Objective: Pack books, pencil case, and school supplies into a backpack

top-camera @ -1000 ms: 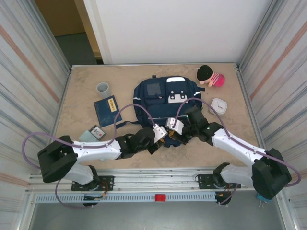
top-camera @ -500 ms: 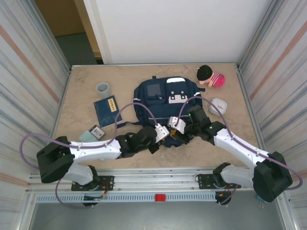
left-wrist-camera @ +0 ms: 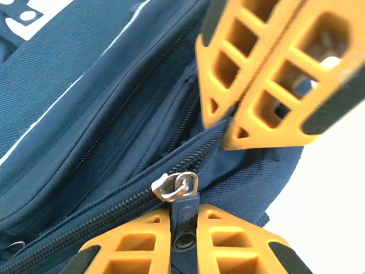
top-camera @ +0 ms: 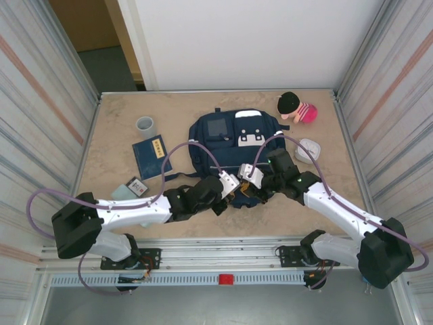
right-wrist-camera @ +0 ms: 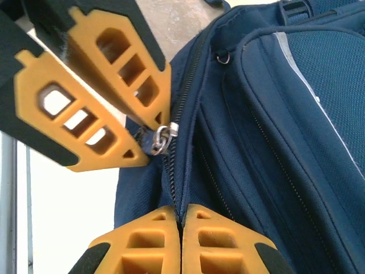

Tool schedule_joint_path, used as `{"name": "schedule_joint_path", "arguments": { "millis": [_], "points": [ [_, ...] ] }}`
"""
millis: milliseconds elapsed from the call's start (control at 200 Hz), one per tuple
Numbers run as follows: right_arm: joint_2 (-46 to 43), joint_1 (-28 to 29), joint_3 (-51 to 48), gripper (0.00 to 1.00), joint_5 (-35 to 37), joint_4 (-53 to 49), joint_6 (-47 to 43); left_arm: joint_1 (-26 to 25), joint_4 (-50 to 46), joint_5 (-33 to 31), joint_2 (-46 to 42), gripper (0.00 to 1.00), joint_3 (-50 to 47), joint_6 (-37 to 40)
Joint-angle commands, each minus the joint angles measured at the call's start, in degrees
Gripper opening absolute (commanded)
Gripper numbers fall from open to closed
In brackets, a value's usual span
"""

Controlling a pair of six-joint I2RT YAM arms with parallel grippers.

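Since none of the supplies lying on the table [top-camera: 115,112] is packed yet, we take working the main zipper as the step in hand. The large navy blue fabric backpack with thin white stripes [top-camera: 230,135] lies flat at the middle of the table, one edge towards the arm bases.

The left gripper [left-wrist-camera: 183,212] is closed on the dark navy zipper pull [left-wrist-camera: 183,225], just below the silver metal slider [left-wrist-camera: 174,187]. The right gripper [right-wrist-camera: 181,214] is fully closed at the fabric seam beside the zipper track. We judge that it pinches the cloth to brace it, though we cannot tell how much cloth is caught.

The thin dark navy book with yellow-gold marks [top-camera: 150,154] lies left of the backpack, apart from it. The small flat pale teal pencil case [top-camera: 120,192] lies nearer the left arm.

We expect the backpack to be soft and limp, so it will fold and drag rather than resist a pull. We therefore take hold at the pull tab only, draw along the track, and keep the cloth taut on the opposite side. The tab is small and smooth, so it may slip from the grip.
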Motion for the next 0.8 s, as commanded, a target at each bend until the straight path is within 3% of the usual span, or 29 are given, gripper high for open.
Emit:
{"name": "schedule_joint_path", "arguments": {
  "millis": [0,70,185,306,446,496,531,656,797],
  "points": [
    [-1.8,-1.3,2.4,0.00,-3.2,-0.3,-0.1,2.1,-1.7,12.8,-2.0,0.07,2.2,-1.3],
    [-1.7,-1.8,2.5,0.00,-3.7,-1.1,-0.9,4.1,-2.5,20.1,-3.1,0.05,1.9,-2.9],
    [-2.2,-2.3,2.7,0.00,-4.6,-1.6,-1.4,6.8,-3.4,27.1,-4.5,0.02,0.6,-4.8],
    [-2.9,-2.8,2.8,0.00,-5.2,-2.6,-1.8,9.2,-3.9,30.6,-5.7,0.01,-1.0,-5.8],
    [-3.5,-3.0,3.4,0.00,-6.3,-4.4,-2.1,9.5,-6.3,29.4,-6.3,0.02,-1.0,-4.5],
    [-3.7,-3.0,3.8,0.00,-7.3,-4.6,-1.6,9.3,-7.2,27.7,-6.0,0.09,-0.4,-4.1],
    [-3.7,-3.0,4.0,0.00,-8.4,-4.6,-1.2,8.6,-7.7,25.3,-5.9,0.19,0.0,-3.9],
    [-3.7,-2.9,5.4,0.00,-12.5,-5.1,0.8,4.0,-6.8,11.9,-5.8,0.36,0.9,0.0],
    [-3.5,-2.7,7.0,0.00,-15.3,-5.3,4.4,-1.5,-5.6,-3.6,-4.5,0.41,2.1,3.8]
  ]
}}
